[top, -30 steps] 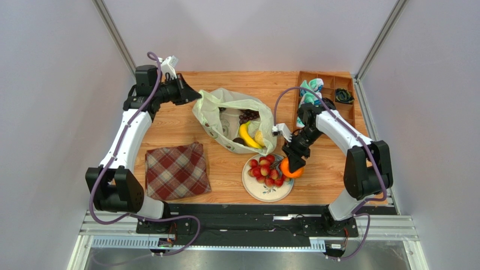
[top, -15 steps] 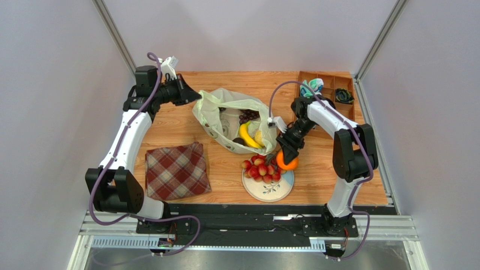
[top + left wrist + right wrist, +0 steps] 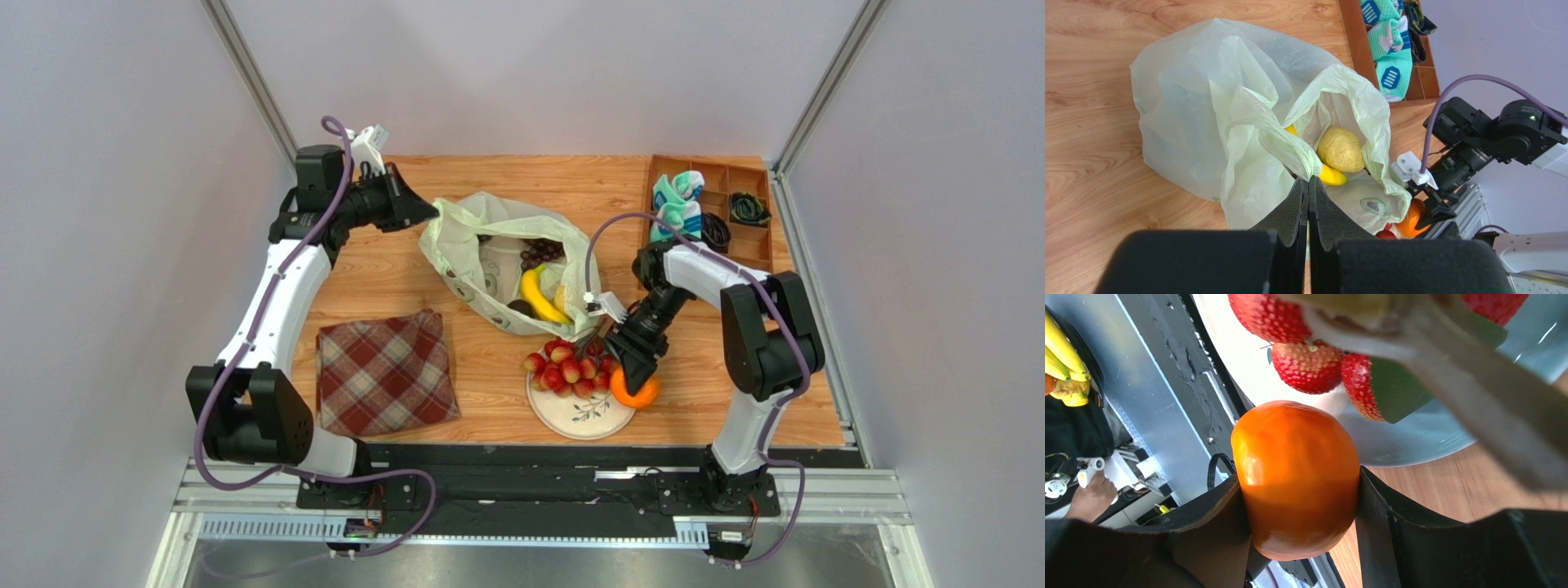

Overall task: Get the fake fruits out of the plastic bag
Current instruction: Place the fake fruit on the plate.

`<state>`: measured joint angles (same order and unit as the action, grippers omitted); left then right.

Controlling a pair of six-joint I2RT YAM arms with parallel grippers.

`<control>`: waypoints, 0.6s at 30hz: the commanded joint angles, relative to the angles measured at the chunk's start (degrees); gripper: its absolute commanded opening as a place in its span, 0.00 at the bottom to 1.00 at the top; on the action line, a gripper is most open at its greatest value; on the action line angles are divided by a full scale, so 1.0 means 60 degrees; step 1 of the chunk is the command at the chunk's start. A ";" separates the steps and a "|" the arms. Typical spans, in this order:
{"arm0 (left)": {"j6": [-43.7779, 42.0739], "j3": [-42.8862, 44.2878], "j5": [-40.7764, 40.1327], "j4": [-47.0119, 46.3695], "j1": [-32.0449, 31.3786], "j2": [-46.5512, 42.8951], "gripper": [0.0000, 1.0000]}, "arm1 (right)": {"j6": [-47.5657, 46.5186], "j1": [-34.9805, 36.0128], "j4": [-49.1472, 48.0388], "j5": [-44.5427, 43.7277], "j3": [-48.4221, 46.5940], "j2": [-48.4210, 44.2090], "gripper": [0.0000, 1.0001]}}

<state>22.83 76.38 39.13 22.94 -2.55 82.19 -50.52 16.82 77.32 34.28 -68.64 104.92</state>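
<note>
The plastic bag (image 3: 472, 251) lies open at the table's middle, with the banana (image 3: 536, 295), the pear (image 3: 564, 298), the dark purple grapes (image 3: 540, 254) and the dark plum (image 3: 518, 308) inside. My left gripper (image 3: 423, 208) is shut on the bag's rim (image 3: 1290, 150) and holds it up; the left wrist view shows its tips (image 3: 1309, 181) by the pear (image 3: 1341, 149). My right gripper (image 3: 634, 377) is shut on the orange (image 3: 635, 393) at the right rim of the plate (image 3: 577, 417). The red lychee bunch (image 3: 567, 368) lies on the plate. The orange (image 3: 1296, 478) fills the right jaws (image 3: 1298, 484).
A red plaid cloth (image 3: 383, 371) lies front left. A wooden tray (image 3: 736, 233) with socks stands at the back right. The table's front edge and a metal rail run just below the plate.
My right gripper carried the orange a little toward the bag, then down to the plate's right rim. The left gripper and the bag have not moved.
</note>
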 commanded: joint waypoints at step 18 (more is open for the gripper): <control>-0.0304 0.0175 0.0011 -0.0087 -0.0030 0.0026 0.00 | 0.0992 -0.0283 0.0385 0.1141 -0.1362 0.0005 1.00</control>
<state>22.00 76.38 38.52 23.07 -2.55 82.19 -45.65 16.51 76.20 38.30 -75.46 110.28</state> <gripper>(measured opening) 0.008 0.998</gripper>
